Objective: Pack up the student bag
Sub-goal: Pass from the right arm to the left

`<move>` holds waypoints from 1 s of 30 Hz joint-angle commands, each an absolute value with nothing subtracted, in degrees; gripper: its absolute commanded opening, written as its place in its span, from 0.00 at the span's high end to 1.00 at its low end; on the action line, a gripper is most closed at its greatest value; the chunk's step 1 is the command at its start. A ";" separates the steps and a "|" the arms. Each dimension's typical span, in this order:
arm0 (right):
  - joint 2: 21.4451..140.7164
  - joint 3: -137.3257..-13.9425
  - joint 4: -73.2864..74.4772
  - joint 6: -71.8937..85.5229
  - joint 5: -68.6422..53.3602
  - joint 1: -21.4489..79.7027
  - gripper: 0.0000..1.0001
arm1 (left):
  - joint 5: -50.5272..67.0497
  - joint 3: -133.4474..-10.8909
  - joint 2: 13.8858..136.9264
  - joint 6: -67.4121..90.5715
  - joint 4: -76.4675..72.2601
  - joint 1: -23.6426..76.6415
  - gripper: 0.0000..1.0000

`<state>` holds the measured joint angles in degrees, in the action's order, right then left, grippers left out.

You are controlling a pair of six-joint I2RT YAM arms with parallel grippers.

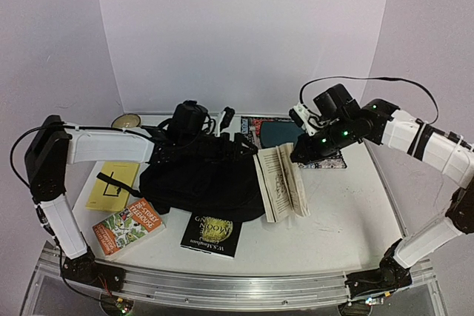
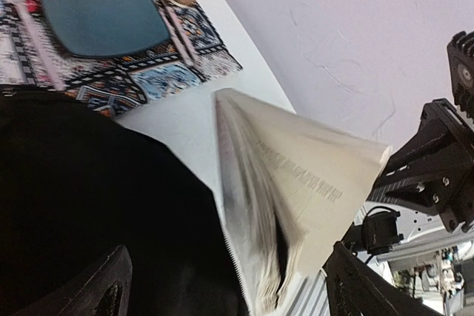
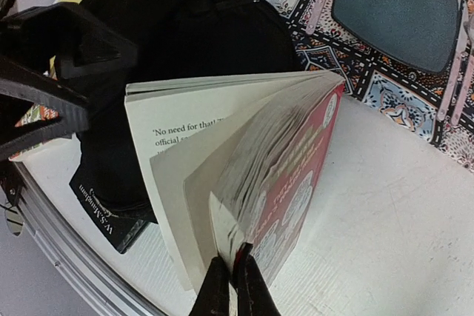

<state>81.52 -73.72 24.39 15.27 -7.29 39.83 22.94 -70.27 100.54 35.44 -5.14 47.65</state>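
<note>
The black student bag [image 1: 200,183] lies in the middle of the table; it also fills the left of the left wrist view [image 2: 89,212] and shows in the right wrist view [image 3: 185,27]. My right gripper [image 3: 235,260] is shut on the corner of a red-covered book [image 3: 304,183]. The book's pages fan open at the bag's right edge [image 1: 281,183]. My left gripper [image 2: 233,290] is open, its fingers [image 2: 111,286] wide apart. It hovers over the bag's top right [image 1: 241,144], facing the book [image 2: 296,197].
A yellow book [image 1: 112,185], an orange book [image 1: 127,226] and a black book [image 1: 212,233] lie left of and in front of the bag. A patterned mat with a teal panel [image 1: 285,135] lies at the back right. A small bowl [image 1: 127,120] sits at the back left.
</note>
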 commanded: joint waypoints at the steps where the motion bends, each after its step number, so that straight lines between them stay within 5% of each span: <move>1: 80.19 -72.44 18.99 15.34 -11.78 39.93 1.00 | 26.66 -75.81 103.82 36.77 -10.05 50.57 0.08; 10: 81.37 -70.79 15.89 15.91 -14.24 39.91 1.00 | 28.21 -76.40 106.24 40.19 -12.60 52.27 0.25; 23: 82.83 -69.28 12.66 17.41 -15.37 40.96 1.00 | 25.90 -74.43 105.34 42.09 -13.40 52.79 0.87; 27: 82.97 -69.10 11.96 17.95 -14.03 41.77 1.00 | 23.85 -73.35 104.20 43.17 -13.74 52.80 1.00; 30: 83.16 -68.49 11.13 18.61 -13.03 42.37 0.95 | 21.30 -71.83 102.77 44.61 -14.41 52.72 1.00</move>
<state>82.82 -68.84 14.82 17.40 -12.96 41.12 25.01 -73.34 106.22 42.78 -10.79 52.53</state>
